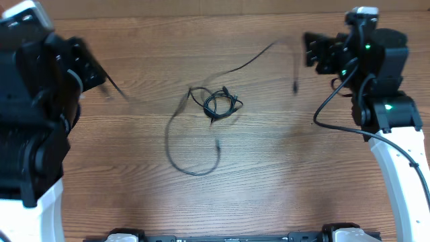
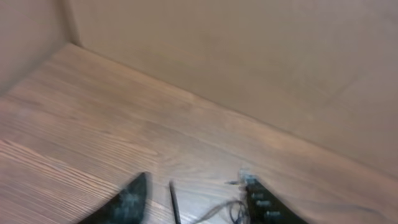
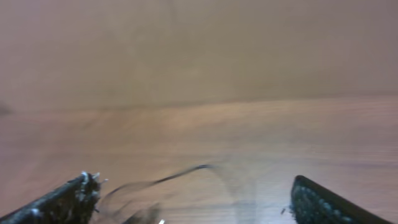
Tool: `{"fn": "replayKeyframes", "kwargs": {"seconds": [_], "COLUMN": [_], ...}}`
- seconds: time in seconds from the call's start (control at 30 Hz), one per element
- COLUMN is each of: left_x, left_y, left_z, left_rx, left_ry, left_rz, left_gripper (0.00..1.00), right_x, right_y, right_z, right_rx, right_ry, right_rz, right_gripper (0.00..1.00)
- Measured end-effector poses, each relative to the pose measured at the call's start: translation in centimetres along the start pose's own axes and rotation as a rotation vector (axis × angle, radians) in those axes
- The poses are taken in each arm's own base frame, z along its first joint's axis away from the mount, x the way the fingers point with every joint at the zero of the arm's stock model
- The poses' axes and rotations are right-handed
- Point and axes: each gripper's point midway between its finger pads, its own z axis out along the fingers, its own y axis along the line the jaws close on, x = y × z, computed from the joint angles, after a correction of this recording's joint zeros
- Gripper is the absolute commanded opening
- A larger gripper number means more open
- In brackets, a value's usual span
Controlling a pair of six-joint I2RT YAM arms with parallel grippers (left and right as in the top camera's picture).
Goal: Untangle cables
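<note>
Wood-grain table (image 1: 269, 168) shows in every view. Nearest the arm bases, the cables (image 1: 195, 173) lie in one wide slack loop. Beyond it, a small tight knot (image 1: 216, 103) sits at mid-table. Farther out, one blurred strand runs toward the left gripper (image 2: 196, 182), whose fingers stand apart with a cord between them, clamping nothing. Another strand runs toward the right gripper (image 3: 193, 182), also spread wide, with a plug (image 1: 294, 86) near it. I judge the pulling-apart step is in hand and the knot not yet undone. Next, each gripper should pinch a separate strand close to the knot and draw outward gently.
</note>
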Motion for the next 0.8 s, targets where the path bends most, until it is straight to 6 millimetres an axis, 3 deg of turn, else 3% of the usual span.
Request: {"fn": "replayKeyframes", "kwargs": {"seconds": [0.07, 0.23, 0.33, 0.6, 0.63, 0.73, 0.8], "left_x": [0.2, 0.1, -0.1, 0.1, 0.3, 0.5, 0.7], "left_y": [-0.4, -0.7, -0.6, -0.2, -0.1, -0.1, 0.0], "left_z": [0.1, -1.1, -2.0, -3.5, -3.5, -3.5, -3.5], "left_rx": [0.022, 0.057, 0.07, 0.075, 0.072, 0.068, 0.066], "left_ry": [0.012, 0.0, -0.018, -0.028, -0.021, -0.012, -0.003], "left_rz": [-0.001, 0.007, 0.014, 0.031, 0.032, 0.037, 0.039], "left_gripper": [0.61, 0.63, 0.68, 0.71, 0.71, 0.72, 0.71], "right_x": [1.0, 3.0, 5.3, 16.5, 17.8, 21.0, 22.7], "right_y": [1.4, 5.0, 5.6, 6.7, 7.2, 8.6, 9.4], "right_z": [0.1, 1.2, 2.9, 9.0, 9.4, 10.2, 10.3], "right_rx": [-0.045, -0.152, -0.154, -0.043, -0.031, 0.006, 0.044], "right_ry": [0.038, 0.11, 0.2, 0.545, 0.58, 0.664, 0.705], "right_rz": [-0.001, 0.032, 0.162, 0.466, 0.488, 0.546, 0.595], "right_gripper": [1.0, 0.88, 0.88, 0.84, 0.79, 0.43, 0.4]}}
